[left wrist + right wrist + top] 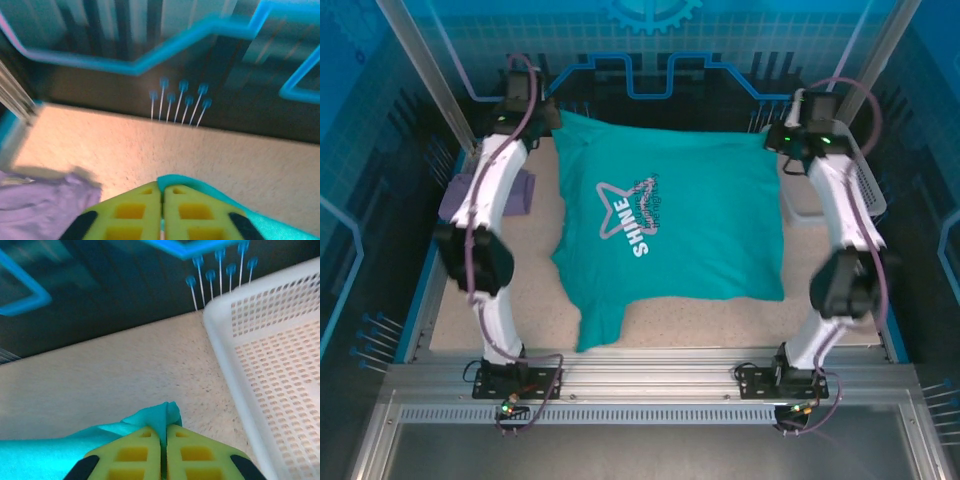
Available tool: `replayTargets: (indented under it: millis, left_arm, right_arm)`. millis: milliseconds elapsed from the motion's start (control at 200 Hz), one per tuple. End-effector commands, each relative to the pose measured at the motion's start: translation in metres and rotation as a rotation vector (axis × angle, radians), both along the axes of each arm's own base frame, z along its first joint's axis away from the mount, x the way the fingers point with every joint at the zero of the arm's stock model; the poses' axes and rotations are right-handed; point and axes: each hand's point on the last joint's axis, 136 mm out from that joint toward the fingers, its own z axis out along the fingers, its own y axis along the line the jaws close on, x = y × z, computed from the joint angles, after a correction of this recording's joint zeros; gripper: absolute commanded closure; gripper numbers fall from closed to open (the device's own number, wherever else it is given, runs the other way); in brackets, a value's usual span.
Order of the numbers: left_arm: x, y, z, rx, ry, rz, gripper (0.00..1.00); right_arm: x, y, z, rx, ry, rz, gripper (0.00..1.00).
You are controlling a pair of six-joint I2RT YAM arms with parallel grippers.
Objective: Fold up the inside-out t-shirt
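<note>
T-shirt (670, 220) pinched by closed left gripper (161, 192), right gripper (163, 432).

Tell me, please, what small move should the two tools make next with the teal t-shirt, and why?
Probably open both and release: the left tool and the right tool each pinch a far corner, and the t-shirt hangs spread in the air.

Left end effector (161, 189) clamped; right end effector (163, 431) clamped

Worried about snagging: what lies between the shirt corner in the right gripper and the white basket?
Bare table separates the t-shirt corner from the basket rim, in the right wrist view.
</note>
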Motion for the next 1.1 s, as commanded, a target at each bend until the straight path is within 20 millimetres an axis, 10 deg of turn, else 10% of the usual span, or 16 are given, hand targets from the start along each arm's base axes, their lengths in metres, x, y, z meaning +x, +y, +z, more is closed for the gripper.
replayTargets:
  millis: [0, 105, 260, 485, 690, 840, 1095]
  left_arm:
    - [0.046, -0.005, -0.049, -0.088, 0.055, -0.003, 0.75]
    - [0.054, -0.017, -0.082, -0.150, 0.143, -0.023, 0.61]
    - [0.012, -0.026, -0.089, -0.247, 0.183, -0.021, 0.52]
    - [-0.118, -0.059, -0.097, -0.587, 0.085, -0.015, 0.43]
    - [-0.222, -0.107, -0.124, -0.546, 0.245, -0.148, 0.42]
    - [-0.291, -0.130, -0.145, -0.478, 0.370, -0.215, 0.40]
    - [-0.368, -0.113, -0.176, -0.402, 0.518, -0.154, 0.38]
  right_arm:
    - [0.062, -0.006, -0.070, -0.074, 0.097, -0.043, 0.81]
    - [0.082, 0.002, -0.113, -0.120, 0.204, -0.015, 0.71]
    - [0.050, 0.032, -0.112, -0.148, 0.236, 0.068, 0.64]
    - [-0.095, 0.064, -0.144, -0.103, 0.418, 0.131, 0.60]
    - [-0.210, 0.006, -0.184, -0.048, 0.575, -0.041, 0.56]
    - [-0.242, -0.006, -0.205, 0.014, 0.647, -0.099, 0.54]
    - [-0.251, 0.004, -0.238, 0.073, 0.747, -0.074, 0.60]
